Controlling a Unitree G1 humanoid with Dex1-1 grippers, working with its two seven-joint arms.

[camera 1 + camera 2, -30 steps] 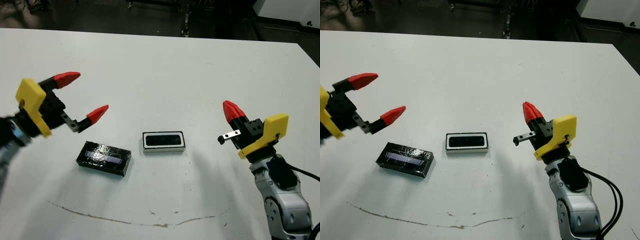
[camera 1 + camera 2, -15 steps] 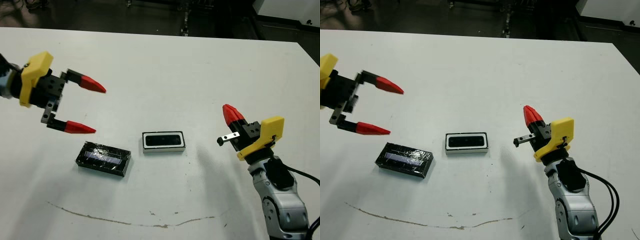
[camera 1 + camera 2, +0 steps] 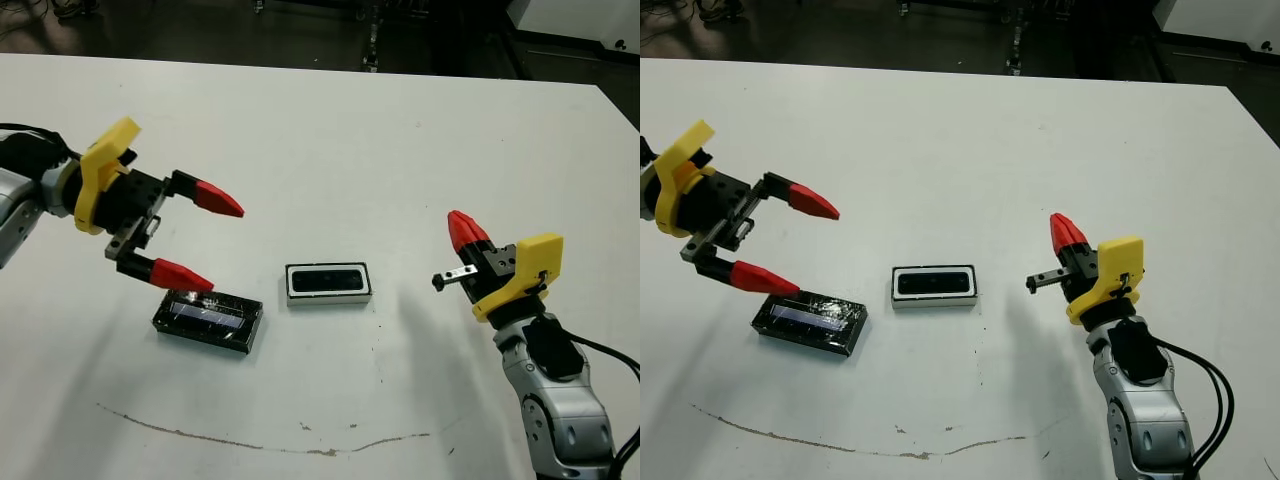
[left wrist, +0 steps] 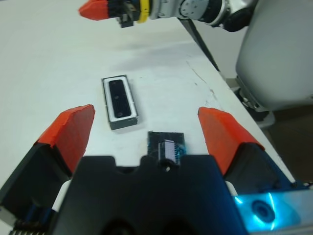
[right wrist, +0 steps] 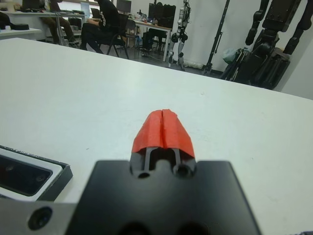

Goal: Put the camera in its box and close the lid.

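White worktop [image 3: 330, 120], scuffed with a thin brown line near the front edge. Camera [image 3: 327, 279] already sitting inside the box [image 3: 328, 297], roughly mid-worktop. Lid [image 3: 208, 320] lying flat just beside it, toward the left edge, not touching. Left gripper [image 3: 198, 238] hovering right over the lid's far end, fingers [image 3: 218, 198] spread wide, holding nothing. Right gripper [image 3: 462, 229] well off toward the right edge, fingers pinched together, also holding nothing.
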